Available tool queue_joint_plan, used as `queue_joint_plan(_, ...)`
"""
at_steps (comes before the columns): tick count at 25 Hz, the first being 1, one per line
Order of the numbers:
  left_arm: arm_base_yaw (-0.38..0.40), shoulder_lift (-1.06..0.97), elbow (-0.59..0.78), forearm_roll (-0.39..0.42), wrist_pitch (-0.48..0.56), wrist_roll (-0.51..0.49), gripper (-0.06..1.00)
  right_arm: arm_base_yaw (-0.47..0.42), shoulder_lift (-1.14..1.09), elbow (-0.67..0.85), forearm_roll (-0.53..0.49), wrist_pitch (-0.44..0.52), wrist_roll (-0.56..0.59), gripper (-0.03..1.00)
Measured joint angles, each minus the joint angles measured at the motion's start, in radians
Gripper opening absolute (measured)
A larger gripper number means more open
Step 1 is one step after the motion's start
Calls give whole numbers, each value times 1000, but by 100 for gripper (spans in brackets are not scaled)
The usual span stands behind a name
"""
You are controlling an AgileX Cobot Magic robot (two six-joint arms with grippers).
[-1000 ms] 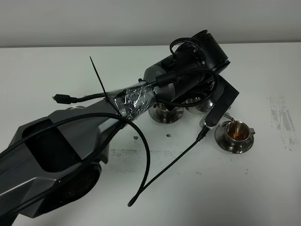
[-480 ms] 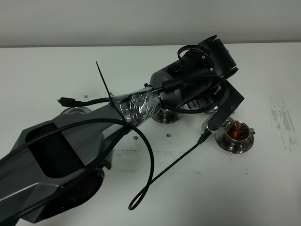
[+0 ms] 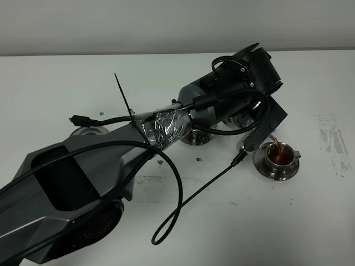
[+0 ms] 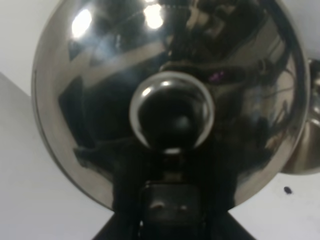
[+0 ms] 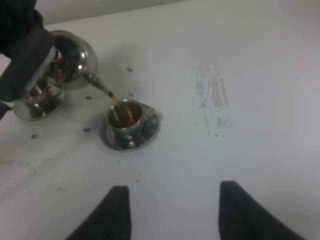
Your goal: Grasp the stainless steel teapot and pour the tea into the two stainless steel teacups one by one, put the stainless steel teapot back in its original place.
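Now: left claw (image 4: 170,197) clamps tilted teapot (image 5: 75,60), tea (image 5: 129,116) streaming into cup (image 5: 120,128); right claw (image 5: 172,210) wide, empty. Overfill it and you flood the saucer (image 5: 150,131).

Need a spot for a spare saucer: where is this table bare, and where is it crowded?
Bare: the table in front of the teacup under the spout, right of the dangling cables; also the far strip behind the left arm. Crowded: around the teapot, the second teacup and that arm.
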Motion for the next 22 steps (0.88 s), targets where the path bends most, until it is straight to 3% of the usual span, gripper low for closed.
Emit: queue_joint_plan(22,-25,0,0,81,-20,26,19,0,0,0,0,0,0,40)
